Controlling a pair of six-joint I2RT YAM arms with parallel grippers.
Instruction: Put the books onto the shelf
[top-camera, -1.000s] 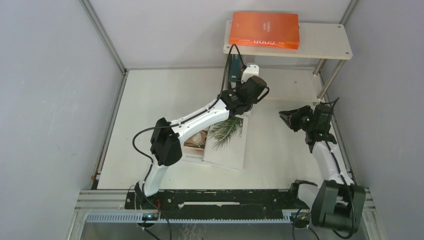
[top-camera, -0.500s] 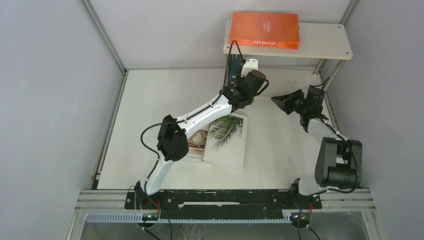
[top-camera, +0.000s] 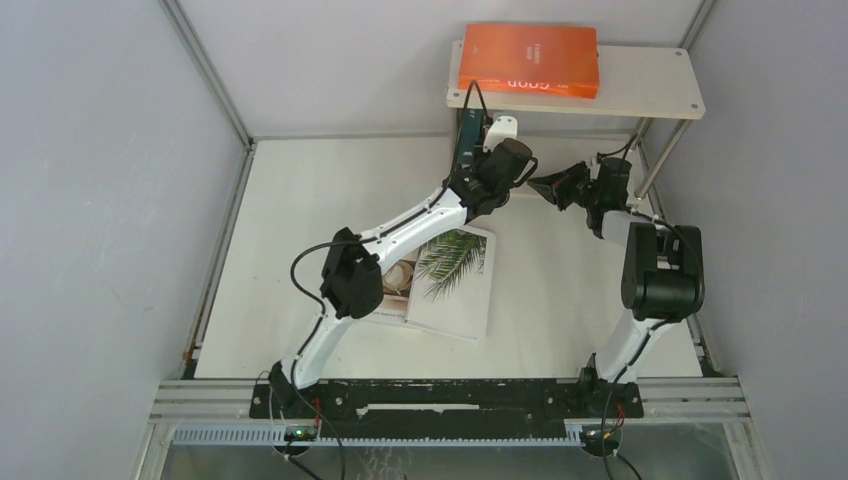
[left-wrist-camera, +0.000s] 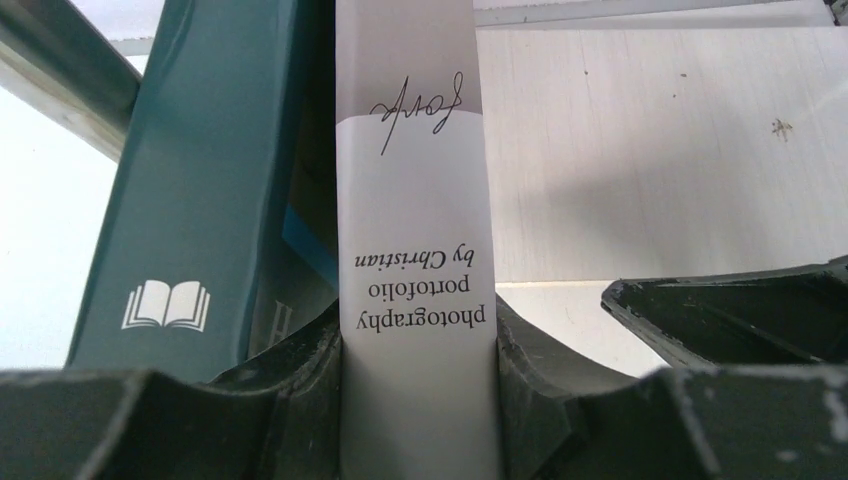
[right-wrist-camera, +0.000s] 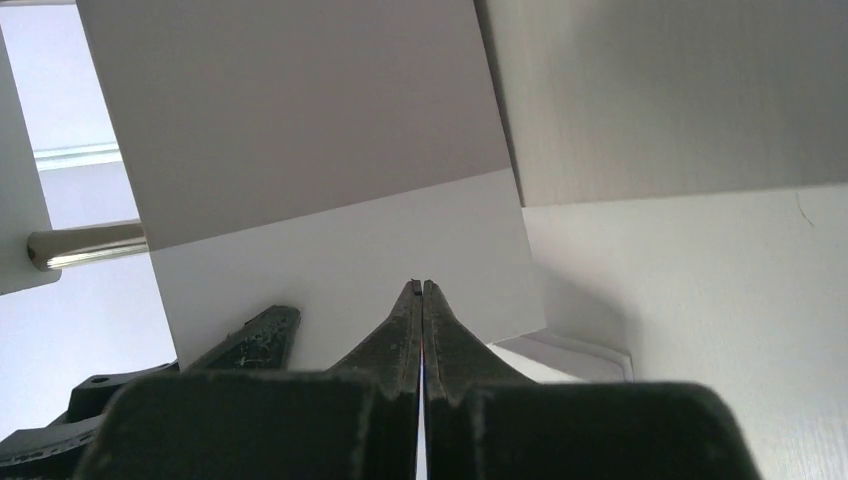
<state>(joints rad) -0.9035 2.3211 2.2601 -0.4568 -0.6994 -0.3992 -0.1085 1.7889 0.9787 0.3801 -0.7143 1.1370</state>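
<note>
Two books stand upright at your left gripper (left-wrist-camera: 415, 330), upper centre of the top view, just below the shelf's (top-camera: 650, 85) near edge. The jaws are clamped on the spine of the grey-white book (left-wrist-camera: 410, 200), whose print reads upside down in the wrist view. The dark teal book (left-wrist-camera: 205, 180) stands just left of it, side by side. You can't tell whether the fingers grip that one too.

Your right gripper (right-wrist-camera: 421, 288) has its fingers pressed together with nothing between them. Its tips are close to the grey-white book's flat cover; contact is unclear. One shiny shelf leg (right-wrist-camera: 85, 246) shows at the left edge of that view.

The orange book (top-camera: 528, 58) lies flat on the top board. The palm-leaf book (top-camera: 455, 270) lies flat on the table (top-camera: 330, 190), centre frame, overlapping the coffee-cup book (top-camera: 392, 285). Both are well apart from either gripper.
</note>
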